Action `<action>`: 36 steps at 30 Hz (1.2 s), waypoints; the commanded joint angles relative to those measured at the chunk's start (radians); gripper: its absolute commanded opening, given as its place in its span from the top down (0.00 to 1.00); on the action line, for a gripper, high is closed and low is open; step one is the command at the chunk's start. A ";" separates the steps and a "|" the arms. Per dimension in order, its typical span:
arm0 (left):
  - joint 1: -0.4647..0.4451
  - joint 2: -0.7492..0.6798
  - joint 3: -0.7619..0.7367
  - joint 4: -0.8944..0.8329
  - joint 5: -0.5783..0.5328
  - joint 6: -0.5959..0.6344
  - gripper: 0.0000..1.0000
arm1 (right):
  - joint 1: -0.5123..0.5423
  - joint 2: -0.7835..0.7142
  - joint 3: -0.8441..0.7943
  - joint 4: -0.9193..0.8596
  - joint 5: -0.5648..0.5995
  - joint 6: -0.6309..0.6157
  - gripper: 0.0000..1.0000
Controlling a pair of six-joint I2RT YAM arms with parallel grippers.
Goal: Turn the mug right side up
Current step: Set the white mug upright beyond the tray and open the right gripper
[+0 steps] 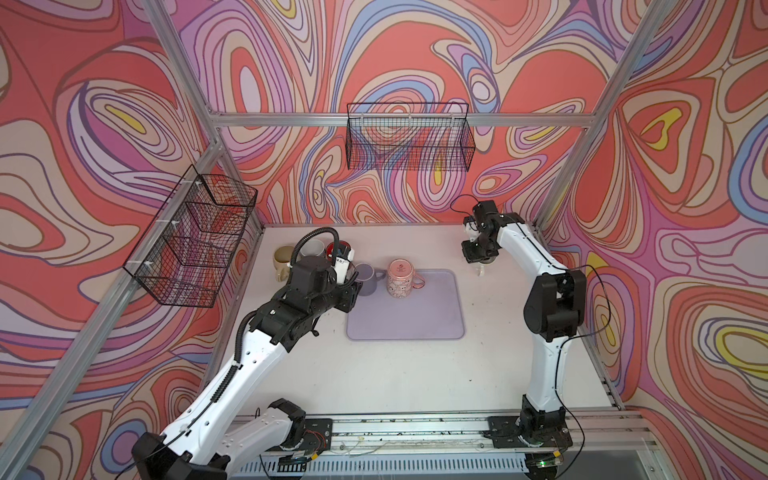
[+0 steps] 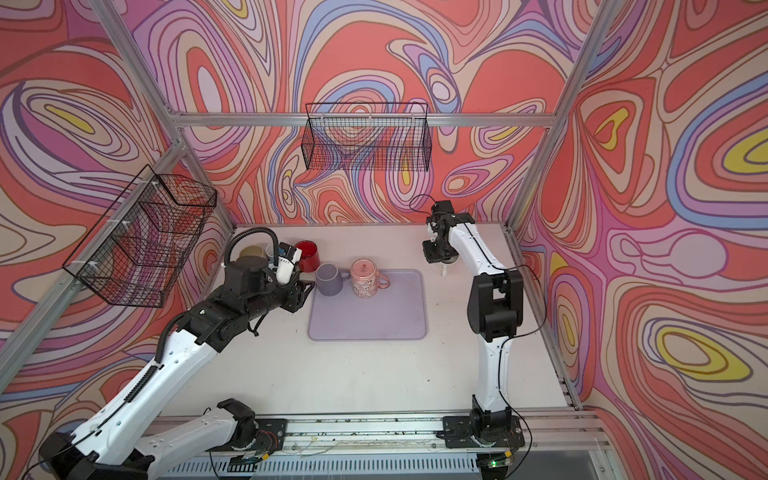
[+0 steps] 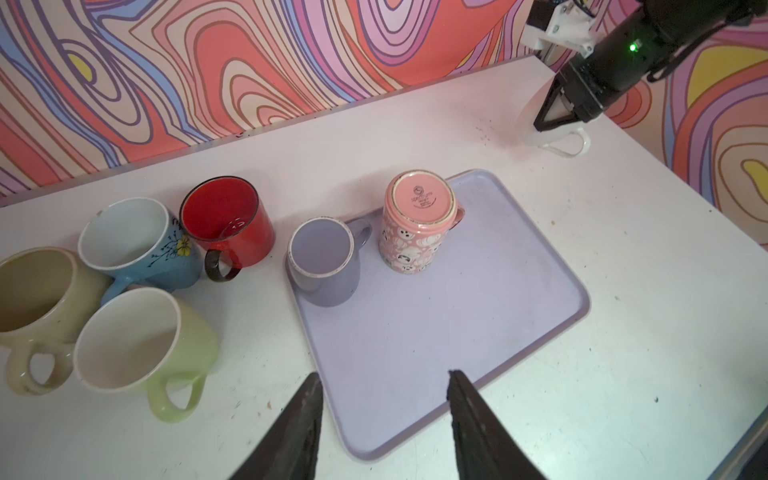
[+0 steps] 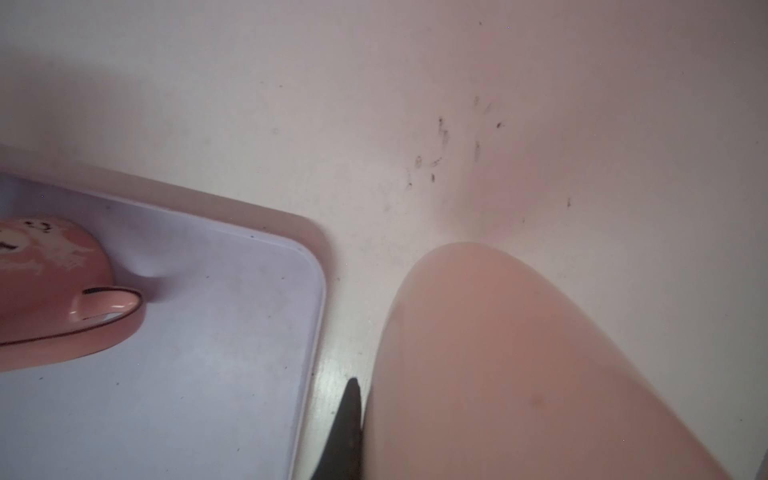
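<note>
White mug (image 4: pixel 519 374), in the air above the desk (image 4: pixel 415 83) just beside the tray (image 4: pixel 208 353), its wall pinched by the closed right claw (image 3: pixel 556 124); pink mug (image 3: pixel 419 220) stands upside down on the tray; left claw (image 3: pixel 382 384) half open, empty, at its edge

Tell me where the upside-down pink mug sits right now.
In both top views the pink mug stands base-up near the far edge of the lilac tray, left of centre, with the upright lilac mug beside it on its left.
</note>
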 commanded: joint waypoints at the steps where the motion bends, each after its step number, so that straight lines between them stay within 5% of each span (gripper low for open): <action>1: 0.004 -0.063 -0.083 -0.052 -0.016 0.060 0.49 | -0.026 0.027 0.086 -0.023 0.062 -0.027 1.00; 27: 0.004 -0.096 -0.154 -0.016 0.015 0.065 0.50 | -0.120 0.313 0.335 -0.025 -0.084 -0.041 1.00; 36: 0.004 -0.093 -0.154 -0.010 0.012 0.062 0.50 | -0.136 0.298 0.336 -0.010 -0.114 -0.052 0.76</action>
